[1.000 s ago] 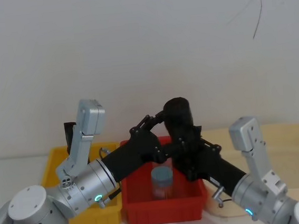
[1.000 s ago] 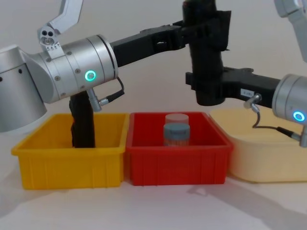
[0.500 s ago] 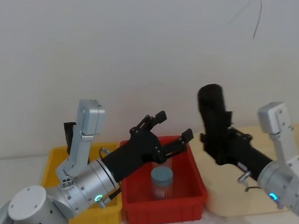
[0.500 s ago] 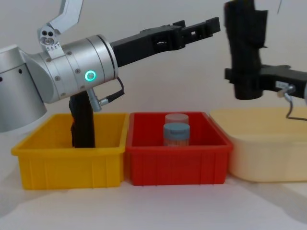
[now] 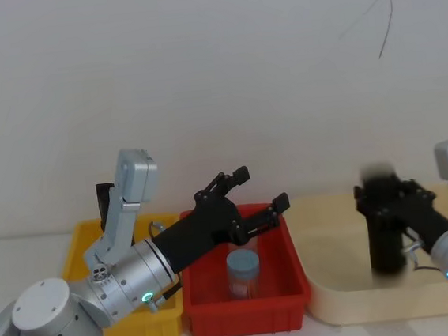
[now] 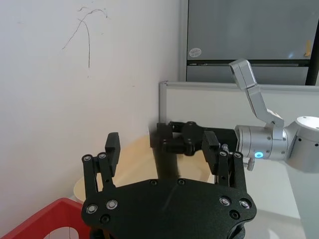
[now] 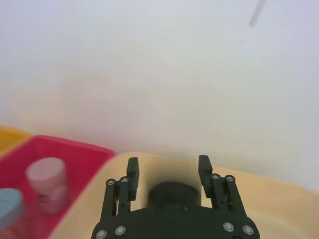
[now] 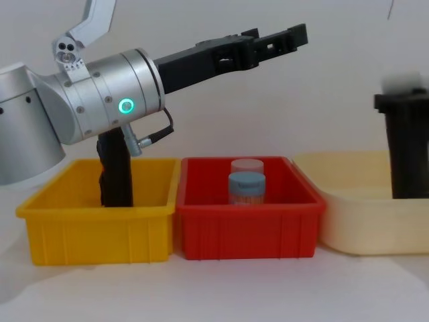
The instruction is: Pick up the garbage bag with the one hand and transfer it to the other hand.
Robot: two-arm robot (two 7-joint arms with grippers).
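Observation:
The garbage bag [image 5: 386,241], a thick black wrinkled roll, stands upright at the far right over the cream tray [image 5: 337,272]. My right gripper [image 5: 389,196], the one with the blue ring, is open around the bag's upper part. In the right wrist view the bag's top [image 7: 172,191] sits between the right gripper's [image 7: 168,172] fingers. In the chest view the bag [image 8: 409,154] is at the right edge, its lower end behind the tray wall. My left gripper [image 5: 262,188], with the green ring, stands open and empty above the red bin [image 5: 245,307]. It shows high up in the chest view [image 8: 281,35].
The red bin [image 8: 244,231] holds two lidded jars [image 8: 247,184]. To its left a yellow bin [image 8: 100,231] holds a slim black upright piece [image 8: 115,171]. The cream tray [image 8: 348,208] lies on the right. A white wall stands close behind.
The left gripper opened and let go of the bag, then held still. The right gripper carried the bag away to the right and let it go over the cream tray.

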